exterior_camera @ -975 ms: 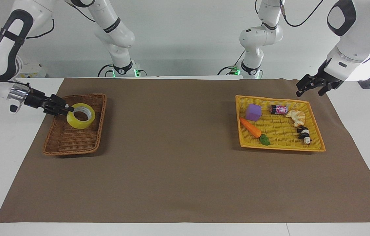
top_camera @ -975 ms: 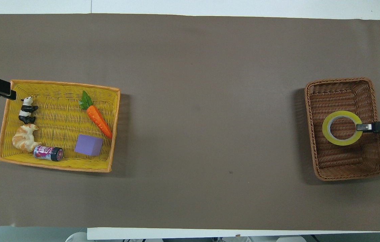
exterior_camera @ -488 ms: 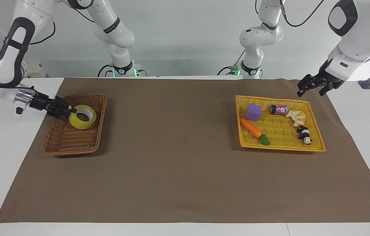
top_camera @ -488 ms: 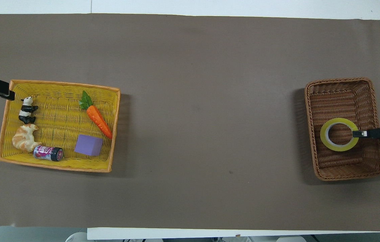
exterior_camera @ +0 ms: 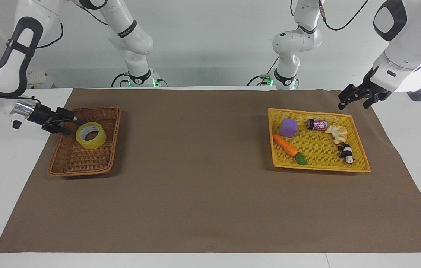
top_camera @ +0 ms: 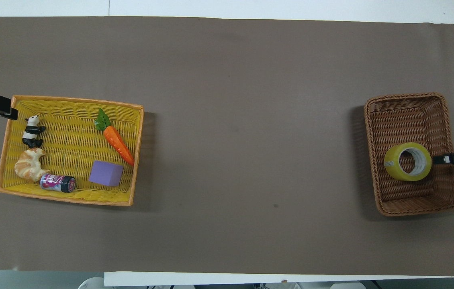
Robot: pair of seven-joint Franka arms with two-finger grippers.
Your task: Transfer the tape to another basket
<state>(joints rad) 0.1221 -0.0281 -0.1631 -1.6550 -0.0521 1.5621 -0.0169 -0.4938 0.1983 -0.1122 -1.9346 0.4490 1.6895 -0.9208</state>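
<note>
On my feed the tape (exterior_camera: 91, 135) is a fat roll of translucent yellow film with a white inner core, lying in the brown wicker basket (exterior_camera: 72, 163) at the right arm's end of the desk (exterior_camera: 203, 193). It rests on the basket floor in the half nearer the robots, about midway between the side walls. The roll lies nearly flat but slightly tilted: the hole opens mostly upward, and in the overhead view (top_camera: 408, 161) I can see some of the outer yellow band, so the axis leans a little off vertical. The right tool (exterior_camera: 69, 124) sits at the basket's side rim just beside the roll, fingers spread apart and holding nothing; I read a small gap between fingertips and tape, though I cannot be sure they are not touching. The left tool (exterior_camera: 353, 99) hangs over the desk by the corner of the yellow tray (exterior_camera: 318, 168), fingers apart, empty, waiting. The tray holds a carrot (exterior_camera: 286, 146) and a purple block (exterior_camera: 288, 127).
</note>
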